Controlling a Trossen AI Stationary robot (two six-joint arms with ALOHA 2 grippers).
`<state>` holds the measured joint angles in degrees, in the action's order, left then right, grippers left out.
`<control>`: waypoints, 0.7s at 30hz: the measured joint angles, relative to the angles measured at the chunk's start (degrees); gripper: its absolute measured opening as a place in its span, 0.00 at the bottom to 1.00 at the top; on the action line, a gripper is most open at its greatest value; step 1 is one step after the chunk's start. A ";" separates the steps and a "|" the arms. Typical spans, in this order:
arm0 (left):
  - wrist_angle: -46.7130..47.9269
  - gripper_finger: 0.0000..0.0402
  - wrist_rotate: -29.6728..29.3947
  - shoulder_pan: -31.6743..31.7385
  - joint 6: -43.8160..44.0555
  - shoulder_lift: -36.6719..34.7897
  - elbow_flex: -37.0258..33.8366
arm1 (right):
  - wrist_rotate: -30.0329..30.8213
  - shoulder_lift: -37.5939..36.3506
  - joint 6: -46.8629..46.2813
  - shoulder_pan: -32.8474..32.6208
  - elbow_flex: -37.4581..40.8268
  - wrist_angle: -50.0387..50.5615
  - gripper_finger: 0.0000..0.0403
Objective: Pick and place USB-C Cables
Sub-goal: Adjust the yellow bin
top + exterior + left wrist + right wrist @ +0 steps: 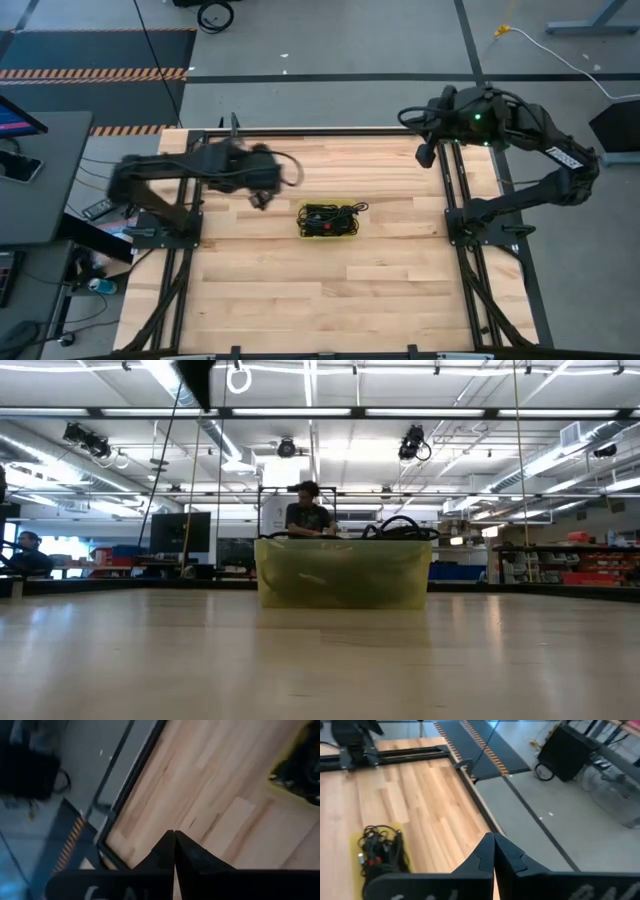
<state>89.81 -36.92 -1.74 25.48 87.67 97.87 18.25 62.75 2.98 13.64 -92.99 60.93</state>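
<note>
1. Cables (330,219) lie in a tangled black heap with red bits, all inside the yellow bin (302,234) at the middle of the high view. None are on the bare table (300,300).

2. My left gripper (262,197) hangs just upper left of the bin, apart from it, fingers (165,855) pressed together and holding nothing. In its wrist view only a corner of the bin shows at the right edge.

3. My right gripper (425,153) waits at the upper right of the high view by the table's far edge, well apart from the bin, fingers (487,852) likewise closed and empty.

4. Risks, as I judge them:
   - The cords are knotted together, so a pinch on one loop could drag several out at once, or lift the light bin with them.
   - With my fingers closed, coming down on the heap would only shove it; I must open first.
   - My left arm shows blurred in the high view, so my aim over the bin is uncertain.

5. The heap's long axis runs left to right in the high view, along the bin's length. A loop sticks out toward the upper right over the rim. Which way single connectors point I cannot tell.
</note>
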 joint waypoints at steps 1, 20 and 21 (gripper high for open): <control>-0.20 0.02 -0.24 -0.28 3.12 -2.99 -2.97 | 0.06 -0.31 0.10 0.58 0.00 -0.30 0.01; -7.29 0.02 -3.77 -11.14 24.91 -25.78 -27.05 | -26.92 22.23 -5.70 8.99 25.91 -33.20 0.00; -7.27 0.02 -3.77 -11.36 24.91 -25.76 -27.13 | -28.14 24.26 -6.30 9.01 26.61 -34.66 0.00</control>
<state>82.54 -40.69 -13.10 50.39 61.91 70.74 -9.89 87.01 -3.32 22.65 -66.38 26.27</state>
